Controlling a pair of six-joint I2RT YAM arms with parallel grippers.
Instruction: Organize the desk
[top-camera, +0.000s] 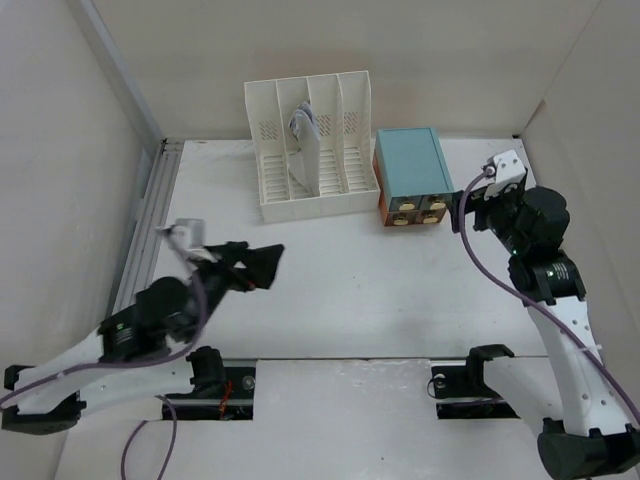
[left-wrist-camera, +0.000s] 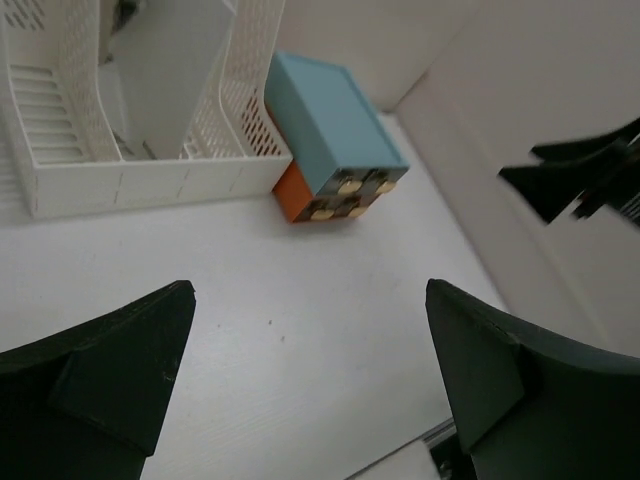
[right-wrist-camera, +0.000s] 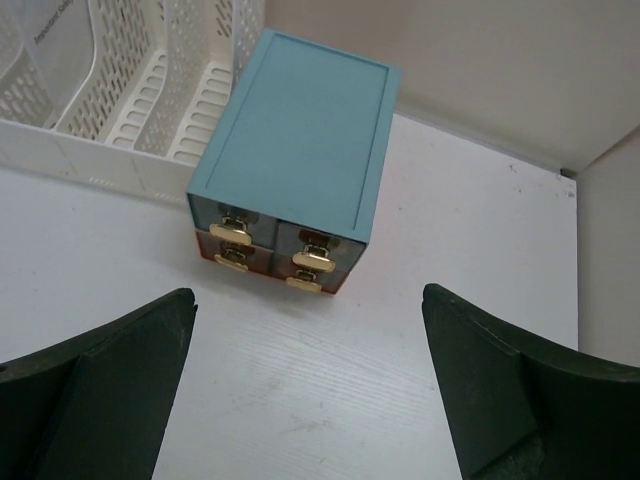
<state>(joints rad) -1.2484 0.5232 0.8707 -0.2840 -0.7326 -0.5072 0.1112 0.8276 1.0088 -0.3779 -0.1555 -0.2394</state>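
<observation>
The desk (top-camera: 350, 290) is a wide white tabletop. At its back stands a white slotted file rack (top-camera: 310, 150) with papers (top-camera: 305, 140) leaning in a middle slot. Right of it is a teal-topped drawer box (top-camera: 410, 172) with gold handles facing forward. My left gripper (top-camera: 262, 266) hovers open over the front left of the desk, nothing between its fingers (left-wrist-camera: 120, 360). My right gripper (top-camera: 468, 212) is open beside the box's front right corner; its wrist view shows the box (right-wrist-camera: 295, 130) a little ahead of the empty fingers (right-wrist-camera: 500, 370).
Grey metal rails (top-camera: 150, 215) run along the desk's left edge. White walls close in the left, back and right sides. In the left wrist view, the rack (left-wrist-camera: 150, 170) and box (left-wrist-camera: 335, 125) lie ahead, and the right arm (left-wrist-camera: 580, 175) is at far right.
</observation>
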